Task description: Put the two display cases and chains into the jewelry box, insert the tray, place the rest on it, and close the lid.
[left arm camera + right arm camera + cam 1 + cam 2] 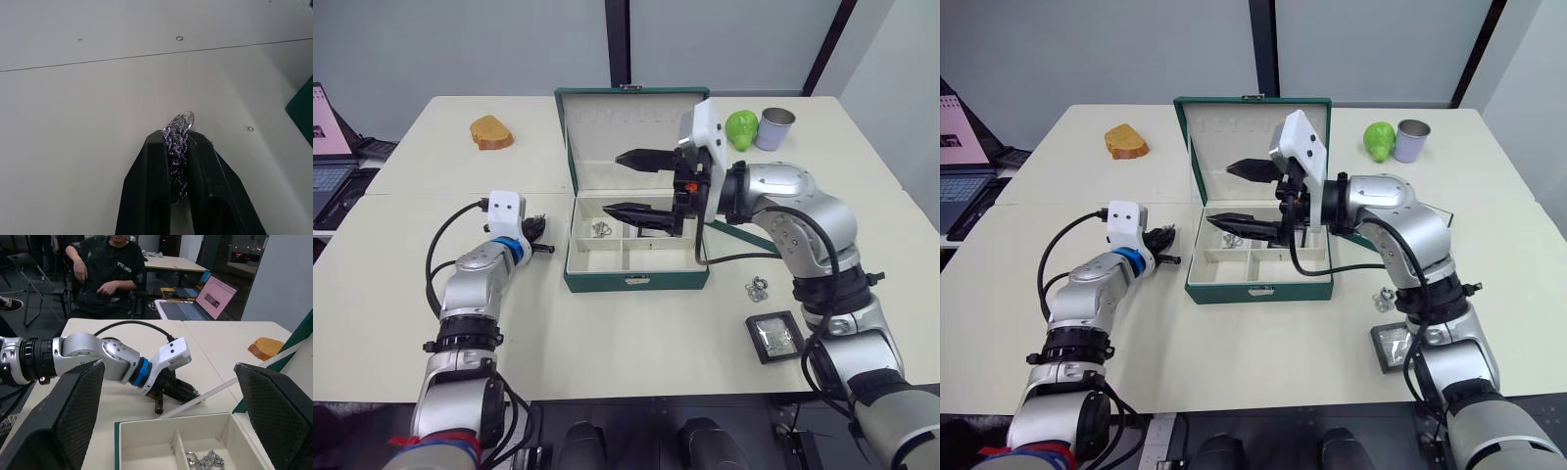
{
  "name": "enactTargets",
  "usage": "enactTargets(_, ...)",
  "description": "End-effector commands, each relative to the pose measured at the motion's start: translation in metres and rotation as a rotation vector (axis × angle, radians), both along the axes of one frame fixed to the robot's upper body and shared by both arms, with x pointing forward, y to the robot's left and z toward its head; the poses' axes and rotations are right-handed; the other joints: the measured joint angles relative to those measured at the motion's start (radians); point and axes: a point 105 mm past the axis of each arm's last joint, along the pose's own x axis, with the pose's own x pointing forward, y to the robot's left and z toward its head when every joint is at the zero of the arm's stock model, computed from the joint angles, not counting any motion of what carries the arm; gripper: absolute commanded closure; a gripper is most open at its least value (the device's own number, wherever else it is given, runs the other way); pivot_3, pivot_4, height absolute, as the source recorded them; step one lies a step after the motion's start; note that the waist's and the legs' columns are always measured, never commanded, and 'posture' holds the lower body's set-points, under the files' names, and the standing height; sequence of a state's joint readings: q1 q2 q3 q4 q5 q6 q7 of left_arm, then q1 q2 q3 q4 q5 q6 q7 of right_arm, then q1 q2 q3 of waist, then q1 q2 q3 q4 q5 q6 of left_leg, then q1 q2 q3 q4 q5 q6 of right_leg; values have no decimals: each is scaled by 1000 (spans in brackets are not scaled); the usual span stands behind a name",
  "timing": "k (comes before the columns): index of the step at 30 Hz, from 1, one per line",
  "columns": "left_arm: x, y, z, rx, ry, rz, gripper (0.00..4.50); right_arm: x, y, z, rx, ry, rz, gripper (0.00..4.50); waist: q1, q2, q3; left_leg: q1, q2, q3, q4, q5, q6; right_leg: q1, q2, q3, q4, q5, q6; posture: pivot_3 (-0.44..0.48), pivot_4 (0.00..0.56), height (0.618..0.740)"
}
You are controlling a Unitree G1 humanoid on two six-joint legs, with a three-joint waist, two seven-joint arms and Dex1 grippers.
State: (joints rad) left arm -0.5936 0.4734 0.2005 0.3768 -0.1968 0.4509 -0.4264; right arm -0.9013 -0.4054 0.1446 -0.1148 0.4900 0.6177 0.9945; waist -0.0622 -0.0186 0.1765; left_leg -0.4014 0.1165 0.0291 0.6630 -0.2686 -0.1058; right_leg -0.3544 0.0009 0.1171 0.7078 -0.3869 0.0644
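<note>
My right gripper (639,183) hangs over the open jewelry box (636,257) with its two fingers spread wide and nothing between them; below them lie the cream compartments, and in the rear left one sits a small silvery chain (601,229). Beyond those fingers the lid (625,137) stands upright with its cream lining facing me. My left gripper (1167,249) rests low over the table (431,323), just beside the box's left wall, its fingers pressed together on a twisted dark chain (177,142), whose shiny end pokes out past the fingertips; under them is bare pale tabletop crossed by a thin seam line (146,54). Well away from both grippers, near my right forearm, one display case (774,336) lies flat on the table with the rest (758,287), a cluster of silvery loops, close beside it toward the box. A green-rimmed edge that may be the tray (1435,211) shows behind my right arm; I cannot tell more of it. At the table's far side lie a slice of bread (491,132), a green pear (740,128) and a metal cup (774,128). To my left is an open laptop (331,147), and in the right wrist view a person (105,271) in black sits on a chair beyond the table, with another laptop (198,301) on a desk nearby.
</note>
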Motion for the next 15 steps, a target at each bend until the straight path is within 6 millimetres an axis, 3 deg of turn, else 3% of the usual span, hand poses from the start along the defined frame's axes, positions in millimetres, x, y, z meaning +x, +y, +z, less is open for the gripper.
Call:
enactTargets(1, -16, 0, 46, 17, -117, -110, 4370, -12, -21, 10, 24, -37, 14, 0, 1, 0, 0, 0, 0, 0, 0, 0, 0, 0, 0, 0, 0, 0, 0, 0, 150, 740)
enactTargets(11, -70, -1, 111, 136, -152, -483, 4370, -25, -58, -4, -26, 10, -4, 0, 5, 0, 1, 0, 0, 1, -1, 0, 0, 1, 0, 1, -5, 0, 0, 0, 150, 740)
enactTargets(15, -91, -24, 123, 177, -93, -715, 4370, -33, -67, -10, -59, 34, 5, 0, 6, -1, 2, 0, 0, 1, -2, 0, 0, 2, 0, 1, -6, 0, 0, 0, 150, 740)
